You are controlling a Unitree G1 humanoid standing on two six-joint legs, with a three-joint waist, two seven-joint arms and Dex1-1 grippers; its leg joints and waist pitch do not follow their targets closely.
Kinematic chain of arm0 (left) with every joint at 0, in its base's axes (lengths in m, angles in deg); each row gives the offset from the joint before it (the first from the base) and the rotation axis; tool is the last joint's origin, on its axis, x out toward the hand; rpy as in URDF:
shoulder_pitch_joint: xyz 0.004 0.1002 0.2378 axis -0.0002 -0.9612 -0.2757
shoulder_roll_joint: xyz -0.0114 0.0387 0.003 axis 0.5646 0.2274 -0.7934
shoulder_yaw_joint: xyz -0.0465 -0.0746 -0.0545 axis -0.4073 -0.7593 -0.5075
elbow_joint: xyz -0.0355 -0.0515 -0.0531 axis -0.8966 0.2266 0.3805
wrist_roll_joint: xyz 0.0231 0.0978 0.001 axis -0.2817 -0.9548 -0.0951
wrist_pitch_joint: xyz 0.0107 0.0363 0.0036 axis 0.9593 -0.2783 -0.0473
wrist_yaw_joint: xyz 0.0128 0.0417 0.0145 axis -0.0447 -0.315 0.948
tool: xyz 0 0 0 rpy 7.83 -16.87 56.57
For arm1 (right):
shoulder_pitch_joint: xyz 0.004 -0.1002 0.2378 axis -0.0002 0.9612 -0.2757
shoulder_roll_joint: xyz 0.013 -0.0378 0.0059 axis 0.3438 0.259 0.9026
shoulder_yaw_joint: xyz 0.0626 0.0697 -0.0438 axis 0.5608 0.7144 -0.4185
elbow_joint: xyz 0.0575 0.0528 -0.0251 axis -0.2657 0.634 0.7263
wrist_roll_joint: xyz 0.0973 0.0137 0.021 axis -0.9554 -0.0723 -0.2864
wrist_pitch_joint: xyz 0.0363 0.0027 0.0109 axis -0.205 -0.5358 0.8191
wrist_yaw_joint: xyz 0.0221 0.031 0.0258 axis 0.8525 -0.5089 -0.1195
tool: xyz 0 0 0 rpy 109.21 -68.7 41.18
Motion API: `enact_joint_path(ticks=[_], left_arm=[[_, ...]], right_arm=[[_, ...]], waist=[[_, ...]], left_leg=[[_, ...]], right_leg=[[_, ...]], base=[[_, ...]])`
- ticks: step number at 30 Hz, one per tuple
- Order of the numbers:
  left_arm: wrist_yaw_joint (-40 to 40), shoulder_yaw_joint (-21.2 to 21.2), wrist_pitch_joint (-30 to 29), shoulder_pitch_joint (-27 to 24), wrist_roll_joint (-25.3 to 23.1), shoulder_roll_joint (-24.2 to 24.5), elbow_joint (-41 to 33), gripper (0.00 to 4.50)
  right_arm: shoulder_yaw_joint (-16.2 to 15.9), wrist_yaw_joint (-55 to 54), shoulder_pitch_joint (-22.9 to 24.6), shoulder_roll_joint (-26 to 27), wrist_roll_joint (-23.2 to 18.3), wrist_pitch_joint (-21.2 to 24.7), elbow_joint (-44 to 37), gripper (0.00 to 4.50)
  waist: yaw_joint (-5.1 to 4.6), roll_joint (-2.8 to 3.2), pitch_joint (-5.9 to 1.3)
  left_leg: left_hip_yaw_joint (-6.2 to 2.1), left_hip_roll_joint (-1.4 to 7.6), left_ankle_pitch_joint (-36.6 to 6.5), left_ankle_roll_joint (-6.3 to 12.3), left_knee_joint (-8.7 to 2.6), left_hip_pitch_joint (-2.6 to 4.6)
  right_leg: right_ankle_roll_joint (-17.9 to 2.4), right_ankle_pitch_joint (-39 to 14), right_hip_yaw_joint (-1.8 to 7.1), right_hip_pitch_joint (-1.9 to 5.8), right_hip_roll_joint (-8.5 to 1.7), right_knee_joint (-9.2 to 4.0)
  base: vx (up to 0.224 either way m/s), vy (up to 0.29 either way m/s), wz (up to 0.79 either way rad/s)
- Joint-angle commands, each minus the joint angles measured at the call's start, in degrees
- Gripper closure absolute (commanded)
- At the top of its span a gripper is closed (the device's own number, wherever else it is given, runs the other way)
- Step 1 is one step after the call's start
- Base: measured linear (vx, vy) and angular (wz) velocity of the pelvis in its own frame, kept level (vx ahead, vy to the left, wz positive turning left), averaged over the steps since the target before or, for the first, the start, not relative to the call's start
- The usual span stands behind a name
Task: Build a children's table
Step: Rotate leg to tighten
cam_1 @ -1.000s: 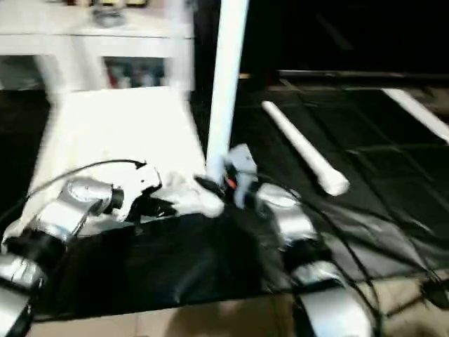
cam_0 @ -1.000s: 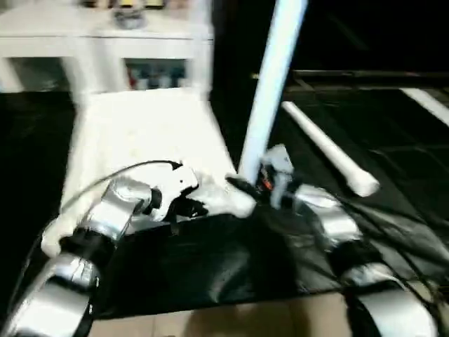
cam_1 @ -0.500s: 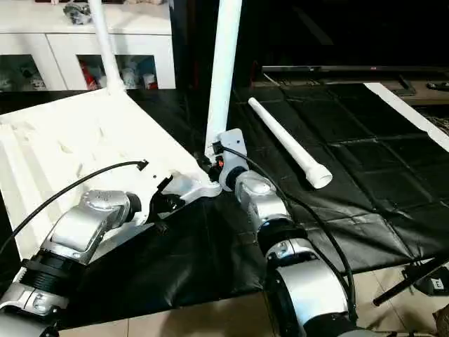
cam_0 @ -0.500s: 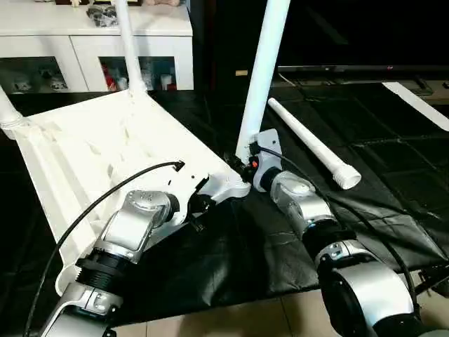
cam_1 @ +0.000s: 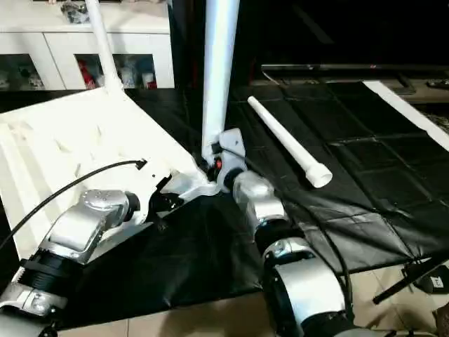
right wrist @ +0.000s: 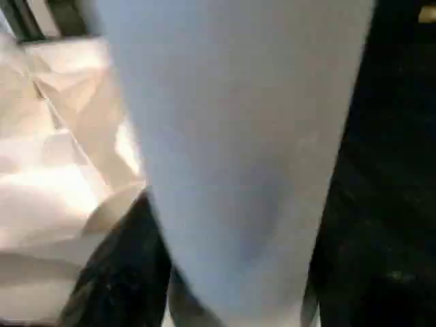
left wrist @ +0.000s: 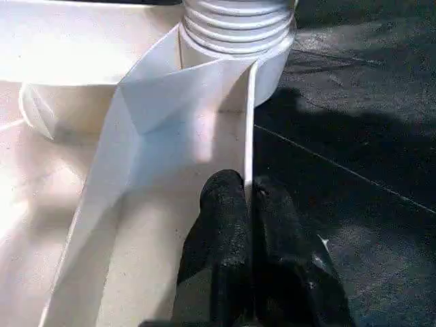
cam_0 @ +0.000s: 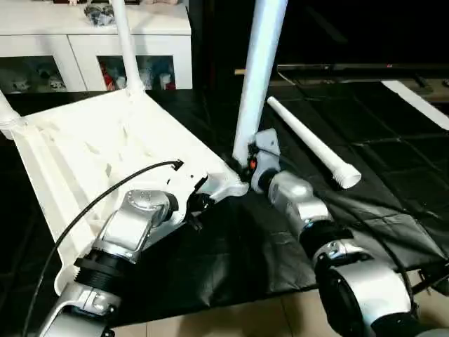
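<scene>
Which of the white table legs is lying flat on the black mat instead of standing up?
The loose leg to the right of the right pincer lies flat on the black mat. The others stand upright from the overturned table top.

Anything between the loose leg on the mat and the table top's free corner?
The right gripper and its arm. The loose leg lies alone on the black mat; the right gripper at the upright leg sits in that path.

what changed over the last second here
The upright white plastic leg has tipped slightly straighter, the right gripper turning at its base. The left gripper stays shut on the edge of the white ribbed tabletop; the loose white leg lies as before.
</scene>
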Motion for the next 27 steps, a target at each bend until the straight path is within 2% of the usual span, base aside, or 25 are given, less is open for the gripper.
enact_joint_path(ticks=[1,2,4,5,6,8,11,12,13,16,19,24,27], left_arm=[[0.26,-1.44,4.00,2.90,0.21,0.71,-0.08,4.50],[-0.25,-1.06,4.70,3.07,0.09,1.03,0.51,4.50],[-0.57,-0.91,5.17,3.19,0.13,1.18,0.90,4.50],[-0.64,-0.87,5.33,3.25,0.16,1.27,1.10,4.50],[-0.78,-0.78,5.62,3.32,0.14,1.42,1.34,4.50],[-1.15,-0.60,6.31,3.47,0.16,1.73,1.94,4.50],[-1.91,-0.28,7.46,3.64,0.15,2.07,2.83,4.50],[-1.96,-0.26,7.54,3.65,0.15,2.09,2.88,4.50],[-2.25,-0.14,8.15,3.72,0.11,2.20,3.32,4.50],[-3.30,0.20,9.85,3.81,0.19,2.53,4.32,4.50],[-5.30,0.93,12.60,3.72,0.19,3.18,5.62,4.50],[-9.45,2.41,16.92,3.43,0.19,4.51,7.25,4.50],[-11.58,2.97,19.14,3.47,0.34,5.11,8.01,4.50]], right_arm=[[-1.01,2.07,3.03,0.26,0.69,1.71,3.44,1.34],[-0.95,2.97,3.70,-0.23,0.75,1.31,2.96,1.25],[-0.77,3.73,4.35,-0.77,0.65,0.85,2.33,1.12],[-0.62,4.41,4.68,-1.03,0.53,0.49,1.97,1.02],[-0.69,4.72,5.05,-1.46,0.69,0.21,1.58,0.84],[-0.97,6.15,6.21,-2.62,1.00,-1.33,0.27,0.73],[0.10,9.48,7.74,-3.95,-0.55,-1.55,-2.02,0.51],[0.13,9.64,7.83,-4.03,-0.59,-1.60,-2.17,0.37],[0.27,10.59,8.39,-4.53,-0.83,-1.90,-3.09,0.37],[0.25,13.55,10.41,-6.09,-1.40,-3.52,-6.76,0.08],[-0.17,17.54,13.33,-9.05,-1.74,-4.86,-11.96,0.08],[-0.58,23.95,16.18,-13.86,-2.61,-1.62,-18.85,0.08],[-0.41,27.37,17.11,-15.73,-3.64,-0.97,-22.04,0.08]], waist=[[0.67,1.24,-2.89],[0.62,1.06,-2.88],[1.05,1.05,-3.06],[1.18,1.23,-3.11],[1.08,1.03,-3.24],[1.29,1.20,-3.26],[1.91,1.31,-3.53],[1.94,1.28,-3.49],[2.09,1.51,-3.64],[2.16,1.44,-3.81],[2.38,1.33,-3.64],[2.94,1.06,-3.36],[3.66,0.92,-3.42]], left_leg=[[-2.10,3.73,-21.75,0.09,-4.64,0.58],[-2.10,3.75,-21.38,0.24,-4.68,0.42],[-1.93,3.84,-19.98,0.55,-4.63,0.62],[-1.90,3.98,-18.74,0.58,-4.76,0.19],[-2.01,4.07,-17.90,0.53,-4.77,0.02],[-1.65,3.95,-16.52,1.17,-4.55,0.27],[-1.43,3.93,-12.38,2.47,-4.38,-0.06],[-1.39,3.87,-11.67,2.84,-4.36,-0.16],[-1.36,3.90,-10.30,3.15,-4.23,-0.18],[-1.35,3.94,-8.35,4.07,-4.05,-0.38],[-1.16,3.92,-8.53,5.12,-3.95,-0.32],[-1.08,3.60,-9.48,5.18,-3.89,-0.24],[-1.09,3.84,-9.05,5.10,-3.95,-0.03]], right_leg=[[-6.83,-28.01,4.09,2.02,-5.97,-5.27],[-6.67,-28.42,4.07,2.19,-5.97,-5.36],[-7.01,-26.93,4.27,2.13,-5.96,-5.34],[-7.59,-24.54,4.30,2.50,-6.04,-5.06],[-7.95,-23.47,4.23,2.72,-5.94,-4.61],[-9.12,-20.94,4.36,2.48,-5.79,-4.40],[-10.81,-15.72,4.41,3.16,-5.77,-3.71],[-11.00,-15.01,4.39,3.21,-5.66,-3.65],[-11.60,-13.42,4.38,3.28,-5.76,-3.41],[-12.17,-11.39,4.24,3.49,-5.72,-3.10],[-11.51,-12.09,4.21,3.41,-5.66,-3.29],[-9.27,-17.90,4.09,3.36,-5.57,-4.13],[-8.72,-18.36,4.12,3.17,-5.51,-4.05]], base=[[0.000,0.000,0.00],[0.000,0.000,0.00],[0.000,0.000,0.00],[0.000,0.000,0.00],[0.000,0.000,0.00],[0.000,0.000,0.00],[0.000,0.000,0.00],[0.000,0.000,0.00],[0.000,0.000,0.00],[0.000,0.000,0.00],[0.000,0.000,0.00],[0.000,0.000,0.00],[0.000,0.000,0.00]])
